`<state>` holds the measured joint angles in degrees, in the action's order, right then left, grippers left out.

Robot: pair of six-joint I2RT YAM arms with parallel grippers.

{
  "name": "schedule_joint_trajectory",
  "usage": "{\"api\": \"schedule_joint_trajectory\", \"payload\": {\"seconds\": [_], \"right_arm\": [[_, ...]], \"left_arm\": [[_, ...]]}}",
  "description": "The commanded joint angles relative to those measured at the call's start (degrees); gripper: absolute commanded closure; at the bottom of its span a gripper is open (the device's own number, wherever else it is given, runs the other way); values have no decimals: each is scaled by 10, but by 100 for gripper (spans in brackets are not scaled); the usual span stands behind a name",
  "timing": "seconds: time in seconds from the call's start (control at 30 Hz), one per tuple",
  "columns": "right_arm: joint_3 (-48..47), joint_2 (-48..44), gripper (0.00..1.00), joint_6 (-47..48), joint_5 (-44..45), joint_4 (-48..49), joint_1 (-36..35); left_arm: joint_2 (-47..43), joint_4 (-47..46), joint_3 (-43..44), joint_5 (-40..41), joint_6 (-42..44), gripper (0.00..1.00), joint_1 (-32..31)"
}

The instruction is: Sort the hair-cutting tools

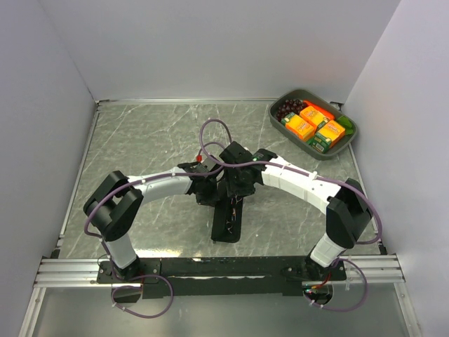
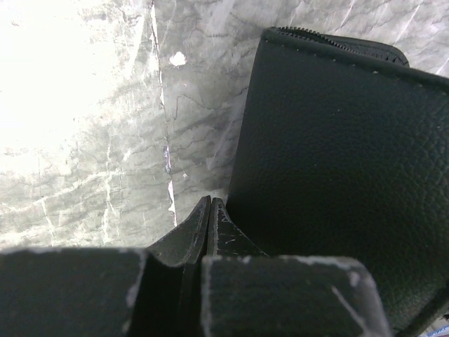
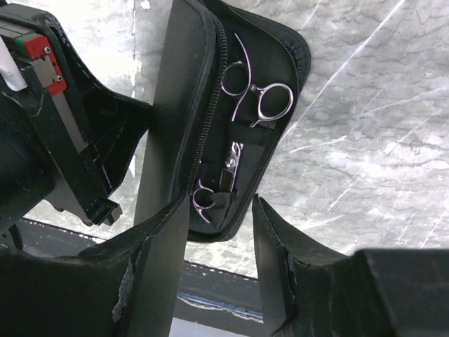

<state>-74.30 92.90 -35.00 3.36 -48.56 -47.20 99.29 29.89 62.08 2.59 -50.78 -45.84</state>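
— Where are the scissors?

— Both are inside the open zip case (image 3: 280, 161). It lies on the tabletop (image 1: 140, 140) near the centre, just toward 6 o'clock from where the two tools meet. In the right wrist view the first scissors (image 3: 261, 98) shows bright ring handles at 1 o'clock of the lining. The second scissors (image 3: 205, 200) sits toward 7 o'clock, mostly hidden, with only one ring handle showing.

— And the tools?

— The right tool (image 3: 219, 235) hangs above the case's near end, fingers partly open and gripping nothing. The left tool (image 2: 210, 210) has its fingers pressed together right beside the raised cover (image 3: 168, 105). Whether it pinches the cover's edge or only leans on it, I cannot tell.

— Anything else?

— A grey tray (image 1: 273, 111) of orange boxes (image 1: 302, 126) and grapes (image 1: 287, 109) sits at 1 o'clock, well apart.
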Motion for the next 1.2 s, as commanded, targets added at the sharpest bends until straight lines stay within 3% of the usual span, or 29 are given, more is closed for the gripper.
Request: {"api": "schedule_joint_trajectory", "payload": {"seconds": [0.0,0.63,0.83,1.17], "right_arm": [[4,-6,51,3,-27,41,-10],[-17,-30,51,17,-27,43,-32],[-14,-53,43,20,-24,53,-34],[-15,-92,43,26,3,17,-33]], "left_arm": [[-8,-17,7,-10,-12,99,-7],[-7,-9,11,-7,-14,99,-13],[-7,-11,10,-6,-16,99,-14],[-22,-16,5,-12,-19,99,-14]]}}
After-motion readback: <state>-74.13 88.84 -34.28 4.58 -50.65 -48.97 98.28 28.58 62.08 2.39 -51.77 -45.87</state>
